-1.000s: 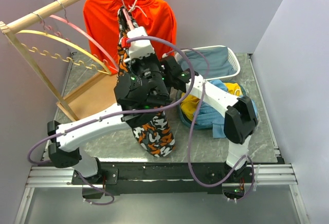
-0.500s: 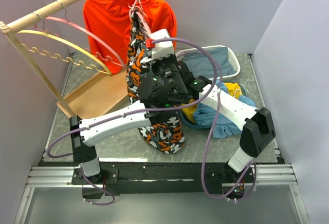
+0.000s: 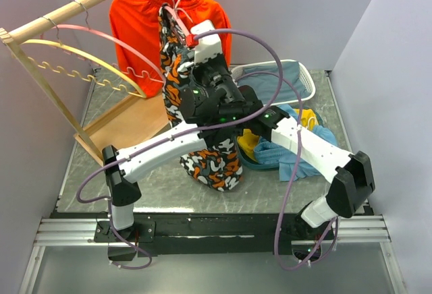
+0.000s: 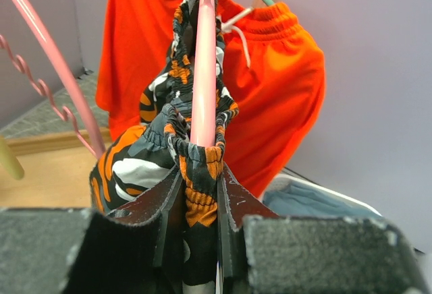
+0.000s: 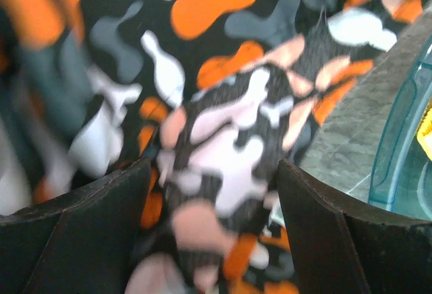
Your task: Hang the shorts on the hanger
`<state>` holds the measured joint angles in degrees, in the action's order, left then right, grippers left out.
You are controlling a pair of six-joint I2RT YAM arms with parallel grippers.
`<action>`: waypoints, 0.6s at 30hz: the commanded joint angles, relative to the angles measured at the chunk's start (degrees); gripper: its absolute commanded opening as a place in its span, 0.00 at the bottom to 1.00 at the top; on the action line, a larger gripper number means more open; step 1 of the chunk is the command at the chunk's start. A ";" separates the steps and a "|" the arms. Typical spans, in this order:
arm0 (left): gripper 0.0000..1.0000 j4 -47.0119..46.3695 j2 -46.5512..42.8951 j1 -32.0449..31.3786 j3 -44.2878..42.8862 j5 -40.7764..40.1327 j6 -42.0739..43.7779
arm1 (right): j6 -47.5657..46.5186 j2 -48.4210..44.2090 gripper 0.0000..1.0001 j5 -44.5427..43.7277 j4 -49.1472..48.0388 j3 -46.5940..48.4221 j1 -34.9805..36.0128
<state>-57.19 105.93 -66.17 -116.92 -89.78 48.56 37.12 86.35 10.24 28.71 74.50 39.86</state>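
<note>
The camouflage shorts (image 3: 210, 164) hang from my left gripper (image 3: 189, 34) down to the table. In the left wrist view my left gripper (image 4: 201, 172) is shut on the shorts' gathered waistband (image 4: 196, 193). The waistband is bunched round a pale pink hanger bar (image 4: 202, 71) that runs up between the jaws. That pink bar shows in the top view (image 3: 177, 16) beside the rail. My right gripper (image 5: 212, 199) is open, its jaws on either side of a fold of the shorts (image 5: 223, 132). In the top view it is hidden under the left arm.
A like pink hanger (image 3: 101, 36) and a yellow hanger (image 3: 81, 51) hang on the wooden rack (image 3: 40, 85). Orange shorts (image 3: 135, 24) hang on a green hanger behind. A white basket (image 3: 307, 78) with blue cloth and a clear tub (image 3: 251, 162) of clothes stand at the right.
My left gripper has carried the shorts and pink bar to the right, then back toward the rail. The right arm has moved to the right and toward the front.
</note>
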 commanded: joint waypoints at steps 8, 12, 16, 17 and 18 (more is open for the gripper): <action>0.01 -13.37 -4.94 1.13 1.96 2.15 10.31 | -3.11 -3.12 0.82 1.45 -0.85 -1.64 -0.31; 0.01 -12.61 -8.28 1.04 6.87 1.71 8.85 | -3.64 -2.41 0.82 1.80 -0.41 -0.94 -0.31; 0.01 3.19 -10.57 2.62 6.89 2.33 -7.19 | -3.81 -2.76 0.82 1.80 -0.32 -1.02 -0.22; 0.01 7.84 -10.22 3.06 5.23 2.33 -8.55 | -3.90 -2.85 0.82 1.71 -0.41 -1.02 -0.22; 0.01 7.62 -9.69 3.85 4.43 2.41 -8.65 | -3.81 -3.02 0.82 1.63 -0.32 -1.28 -0.22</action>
<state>-59.07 99.00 -64.27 -108.66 -89.76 49.39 34.57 84.64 11.66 28.80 72.97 39.86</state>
